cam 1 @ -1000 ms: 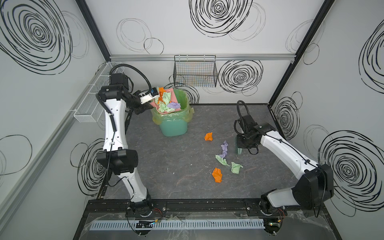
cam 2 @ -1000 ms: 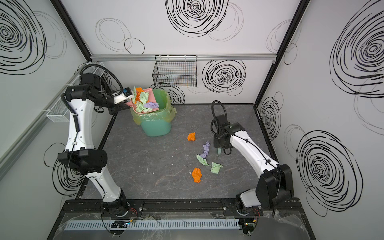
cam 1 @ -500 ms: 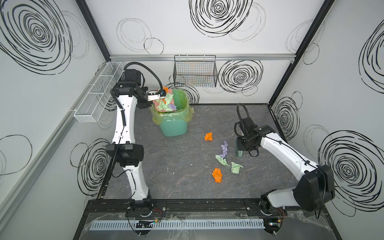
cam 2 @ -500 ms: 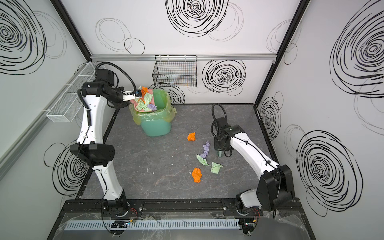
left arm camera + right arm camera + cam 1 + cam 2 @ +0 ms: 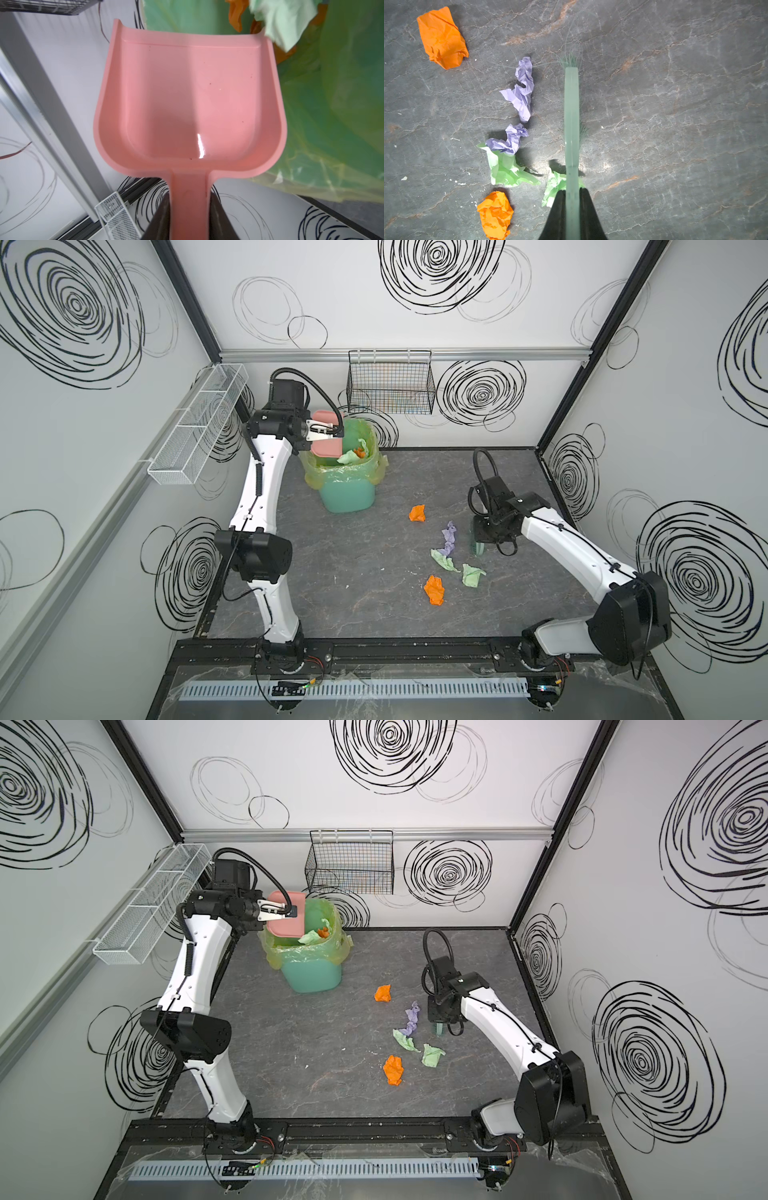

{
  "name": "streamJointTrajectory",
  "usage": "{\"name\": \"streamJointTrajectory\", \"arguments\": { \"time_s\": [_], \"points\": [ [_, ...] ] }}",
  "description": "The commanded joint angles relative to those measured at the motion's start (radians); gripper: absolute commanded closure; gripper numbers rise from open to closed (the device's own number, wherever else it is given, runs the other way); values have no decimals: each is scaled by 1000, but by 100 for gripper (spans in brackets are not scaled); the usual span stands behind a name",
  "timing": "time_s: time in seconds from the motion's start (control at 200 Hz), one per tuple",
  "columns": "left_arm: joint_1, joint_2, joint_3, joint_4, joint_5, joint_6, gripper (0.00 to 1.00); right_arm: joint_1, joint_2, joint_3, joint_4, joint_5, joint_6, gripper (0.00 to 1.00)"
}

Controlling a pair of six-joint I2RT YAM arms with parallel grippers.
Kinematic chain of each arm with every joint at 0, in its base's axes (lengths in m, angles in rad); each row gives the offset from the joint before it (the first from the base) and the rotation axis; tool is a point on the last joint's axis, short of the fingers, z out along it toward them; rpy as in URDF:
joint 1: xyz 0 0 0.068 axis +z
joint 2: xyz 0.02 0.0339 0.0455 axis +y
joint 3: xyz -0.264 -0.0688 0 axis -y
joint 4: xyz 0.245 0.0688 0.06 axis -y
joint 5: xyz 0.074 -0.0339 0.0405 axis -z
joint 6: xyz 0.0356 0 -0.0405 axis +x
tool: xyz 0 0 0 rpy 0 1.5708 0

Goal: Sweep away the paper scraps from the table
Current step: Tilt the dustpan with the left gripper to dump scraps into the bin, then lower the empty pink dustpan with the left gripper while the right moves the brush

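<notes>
With the left gripper [image 5: 188,207], grips the flat handle of a shallow pink plastic dustpan [image 5: 187,99], fingers narrow against both sides of it. Holds the dustpan raised at the left rim of a teal plastic bin [image 5: 348,493] lined with a yellow-green bag [image 5: 316,477], at the back left of the dark grey veined bench [image 5: 353,597]. Inside the bin: pale green and orange paper scraps [image 5: 353,455], just past the pan's front lip.

With the right gripper [image 5: 572,197], clamps tight on the thin pale green handle of a brush [image 5: 571,116], bristles pointing down at the bench, right of centre. Beside the brush, on the bench, a loose row of scraps: an orange wad [image 5: 417,513] nearest the bin, lilac twists [image 5: 449,537], a pale green wad [image 5: 444,561] touching them, another green wad [image 5: 471,574] partly under the brush handle in the right wrist view, and a second orange wad [image 5: 434,590] nearest the front.
</notes>
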Motion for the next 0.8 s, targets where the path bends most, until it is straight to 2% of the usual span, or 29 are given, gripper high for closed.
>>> {"name": "streamJointTrajectory", "arguments": {
  "time_s": [0.0,0.145,0.27,0.38,0.54,0.65,0.791],
  "points": [
    [15,-70,-2,107,-7,34,100,6,-20,-5,8,16,10,100],
    [47,-128,18,123,56,9,100,6,-14,24,16,9,9,100],
    [94,-184,85,26,204,-72,100,5,1,82,54,-67,3,100],
    [141,-282,41,-30,347,-131,100,6,31,159,103,-153,0,100],
    [183,-496,-222,-40,531,-178,100,3,71,215,281,-301,37,100],
    [172,-660,-470,-22,618,-209,100,-4,122,181,494,-400,155,100],
    [129,-831,-777,27,681,-277,100,-5,257,204,650,-489,278,100]
  ]
}}
